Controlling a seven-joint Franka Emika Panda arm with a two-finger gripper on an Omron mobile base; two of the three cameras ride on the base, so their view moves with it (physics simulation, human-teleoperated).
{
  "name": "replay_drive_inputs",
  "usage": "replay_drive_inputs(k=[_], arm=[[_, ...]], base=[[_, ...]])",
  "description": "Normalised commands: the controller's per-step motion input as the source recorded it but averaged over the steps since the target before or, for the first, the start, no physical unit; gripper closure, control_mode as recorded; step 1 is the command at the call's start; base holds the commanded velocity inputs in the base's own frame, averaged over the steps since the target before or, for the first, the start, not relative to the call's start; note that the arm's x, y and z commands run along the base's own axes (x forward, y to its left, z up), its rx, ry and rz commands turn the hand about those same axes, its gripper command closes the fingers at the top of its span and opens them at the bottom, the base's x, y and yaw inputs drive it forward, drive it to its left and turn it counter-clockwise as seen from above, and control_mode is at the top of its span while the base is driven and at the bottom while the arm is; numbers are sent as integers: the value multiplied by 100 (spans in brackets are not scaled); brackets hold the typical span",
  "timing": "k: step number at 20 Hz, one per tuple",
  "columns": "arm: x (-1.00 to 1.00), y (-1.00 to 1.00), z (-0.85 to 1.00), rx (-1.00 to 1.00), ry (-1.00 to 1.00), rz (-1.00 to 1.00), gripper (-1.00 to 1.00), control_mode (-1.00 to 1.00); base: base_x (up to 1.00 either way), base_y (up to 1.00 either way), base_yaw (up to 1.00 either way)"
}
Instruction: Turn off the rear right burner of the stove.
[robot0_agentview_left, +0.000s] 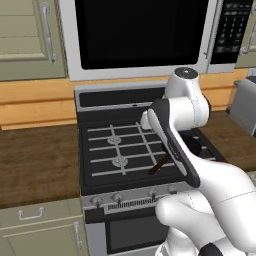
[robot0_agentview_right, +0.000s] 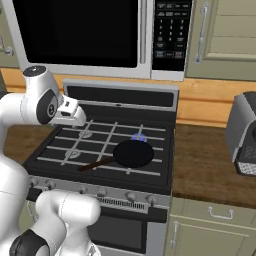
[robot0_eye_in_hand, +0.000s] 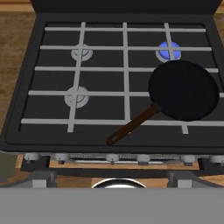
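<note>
The black stove (robot0_eye_in_hand: 13, 131) lies below my hand. Its rear right burner (robot0_eye_in_hand: 168, 50) glows blue under the grate, just behind the round black frying pan (robot0_eye_in_hand: 183, 89), and the same glow (robot0_agentview_right: 139, 137) appears in the right base view. Two grey unlit burner caps (robot0_eye_in_hand: 82, 53) (robot0_eye_in_hand: 76, 97) sit on the left side. A row of small knobs (robot0_eye_in_hand: 111, 158) runs along the silver front strip (robot0_agentview_right: 120, 202). My gripper (robot0_eye_in_hand: 112, 177) hovers above the stove's front edge, open, with nothing between its fingertips (robot0_eye_in_hand: 40, 178). The hand (robot0_agentview_right: 72, 114) is over the stove's rear left in the right base view.
The pan's brown handle (robot0_eye_in_hand: 131, 127) points toward the front left. A large microwave (robot0_agentview_right: 75, 30) hangs above the stove. A silver coffee machine stands on the wooden counter (robot0_agentview_right: 200, 160) to the right. More counter (robot0_agentview_left: 35, 160) lies to the left.
</note>
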Motion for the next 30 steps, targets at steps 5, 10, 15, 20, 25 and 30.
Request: replay_drive_inputs(k=[5, 10, 15, 20, 25, 30], arm=[[-1, 0, 0, 0, 0, 0, -100, -100], [-57, -62, -28, 14, -5, -8, -100, -100], [-87, -100, -86, 23, -18, -5, -100, -100], [-91, -100, -93, 22, -21, -1, -100, -100], [-33, -100, -74, 4, -25, 3, -100, -100], [-15, -93, -45, -6, -51, 27, -100, -100]], base=[[0, 0, 0], [0, 0, 0], [0, 0, 0], [0, 0, 0], [0, 0, 0], [0, 0, 0]])
